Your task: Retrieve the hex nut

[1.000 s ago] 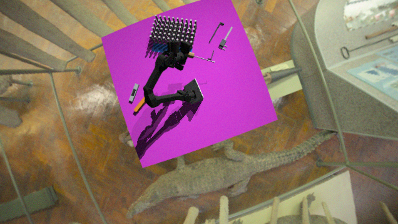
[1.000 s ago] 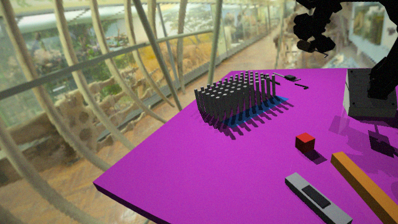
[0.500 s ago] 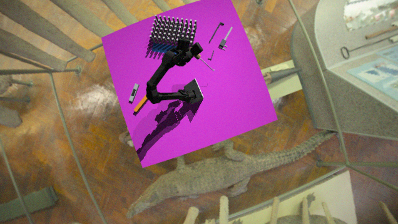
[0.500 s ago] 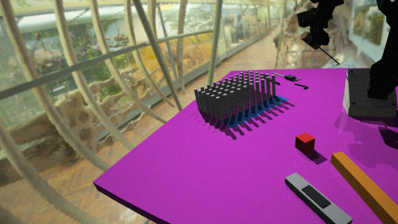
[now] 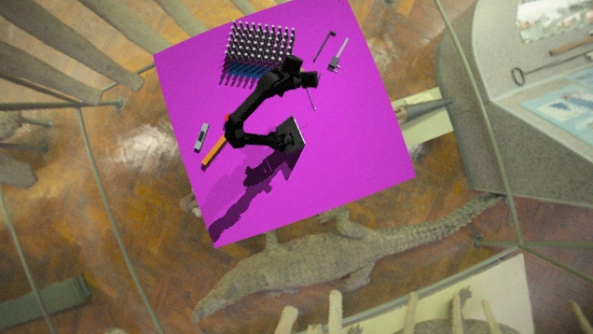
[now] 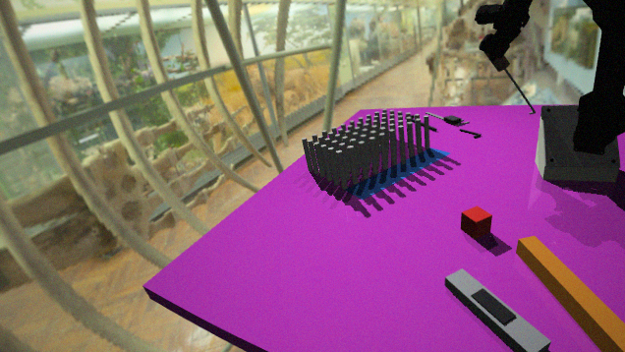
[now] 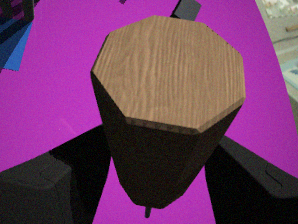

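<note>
- End effector [image 5: 305, 80] [image 6: 501, 63] [image 7: 158, 136] clamped on a wooden-handled tool [image 5: 310, 99] [image 6: 519, 90] [image 7: 170, 75], a black finger on each side of its faceted grip.
- Thin dark shaft running out from the grip, slanting downward in the exterior view; its tip is outside the spacer field, between it and the base in the top view.
- Black arm [image 5: 254, 100] [image 6: 609, 54] raised and bent, reaching from its base [image 5: 292, 120] [image 6: 552, 172] with the wrist beside the field's corner in the top view.
- Metal spacers [image 5: 259, 43] [image 6: 364, 147], upright in close rows, with narrow gaps; their block lies near one edge of the magenta surface [image 5: 354, 131] [image 6: 295, 275] [image 7: 55, 90].
- Blue strip [image 5: 244, 71] [image 6: 437, 154] [image 7: 17, 52] along the base-facing side of the spacers, crossed by their shadows.
- Hex nut: cannot be made out in any view.
- Caliper-like tool [image 5: 334, 62] [image 6: 452, 119] and a long dark hooked rod [image 5: 323, 46] past one end of the field, apart from it; a small bent piece [image 6: 470, 133] nearby.
- Opposite side: red cube [image 5: 227, 117] [image 6: 476, 222], orange bar [image 5: 213, 151] [image 6: 565, 290], grey block [image 5: 201, 137] [image 6: 462, 280] with dark inset, nearest the edge.
- Broad room between strip and cube.
</note>
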Tool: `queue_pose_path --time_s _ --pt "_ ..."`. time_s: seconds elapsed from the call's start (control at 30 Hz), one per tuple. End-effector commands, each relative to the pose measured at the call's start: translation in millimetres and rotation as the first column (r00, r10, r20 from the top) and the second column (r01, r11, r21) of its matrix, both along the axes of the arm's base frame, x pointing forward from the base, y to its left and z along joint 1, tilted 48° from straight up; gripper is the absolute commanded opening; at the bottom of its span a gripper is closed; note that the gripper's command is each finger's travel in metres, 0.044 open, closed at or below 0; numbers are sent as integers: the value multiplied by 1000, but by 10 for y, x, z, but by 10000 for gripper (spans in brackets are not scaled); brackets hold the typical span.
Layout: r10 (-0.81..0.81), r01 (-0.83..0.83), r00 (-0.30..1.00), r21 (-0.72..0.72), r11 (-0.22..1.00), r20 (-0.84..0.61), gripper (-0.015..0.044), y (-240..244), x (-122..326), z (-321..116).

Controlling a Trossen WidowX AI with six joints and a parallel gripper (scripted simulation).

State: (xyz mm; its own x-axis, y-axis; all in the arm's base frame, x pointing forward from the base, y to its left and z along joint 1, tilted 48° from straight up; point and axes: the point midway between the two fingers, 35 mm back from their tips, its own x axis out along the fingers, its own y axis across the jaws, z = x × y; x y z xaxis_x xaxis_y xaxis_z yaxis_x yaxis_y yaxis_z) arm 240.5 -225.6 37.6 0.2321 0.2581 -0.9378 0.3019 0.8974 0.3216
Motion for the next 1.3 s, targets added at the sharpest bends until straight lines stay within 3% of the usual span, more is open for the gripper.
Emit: queue_pose_path --time_s 0.0,0.57,0.93,1.27 --pt "-107 108 994 23 994 -35 0 -109 -62 -46" --pt "-574 611 781 113 783 -244 0 -505 -420 -354" --pt "-765 849 515 107 518 -387 0 -721 -692 -563" --pt "-834 974 215 53 219 -508 0 -883 -965 -764"
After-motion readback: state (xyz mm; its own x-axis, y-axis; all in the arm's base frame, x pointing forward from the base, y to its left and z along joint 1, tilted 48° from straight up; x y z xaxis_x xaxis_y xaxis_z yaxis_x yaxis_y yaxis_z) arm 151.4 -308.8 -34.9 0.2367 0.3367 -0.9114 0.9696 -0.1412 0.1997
